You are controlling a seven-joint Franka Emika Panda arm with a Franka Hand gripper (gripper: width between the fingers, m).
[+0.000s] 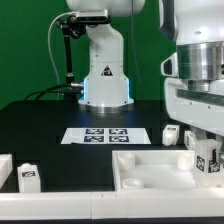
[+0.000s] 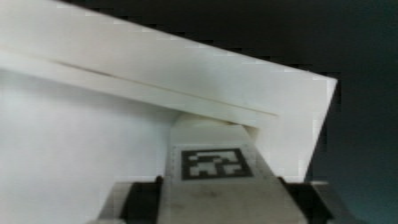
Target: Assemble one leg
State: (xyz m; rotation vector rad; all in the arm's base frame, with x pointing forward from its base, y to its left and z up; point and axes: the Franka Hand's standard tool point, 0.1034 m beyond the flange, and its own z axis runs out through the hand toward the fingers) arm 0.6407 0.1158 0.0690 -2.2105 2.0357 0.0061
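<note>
My gripper (image 1: 203, 148) is at the exterior view's right, shut on a white leg (image 1: 210, 158) with a black-and-white tag. It holds the leg upright over the near right corner of the large white square tray-like part (image 1: 150, 172). In the wrist view the leg (image 2: 214, 150) sits between the dark fingers (image 2: 143, 202) of the gripper (image 2: 219, 208), its tip against the raised rim at the corner of the tray-like part (image 2: 107, 120). A second leg (image 1: 171, 133) lies on the table just behind the tray-like part.
The marker board (image 1: 105, 134) lies in the middle of the black table. The robot base (image 1: 105, 75) stands behind it. One more white tagged part sits at the front of the exterior view's left.
</note>
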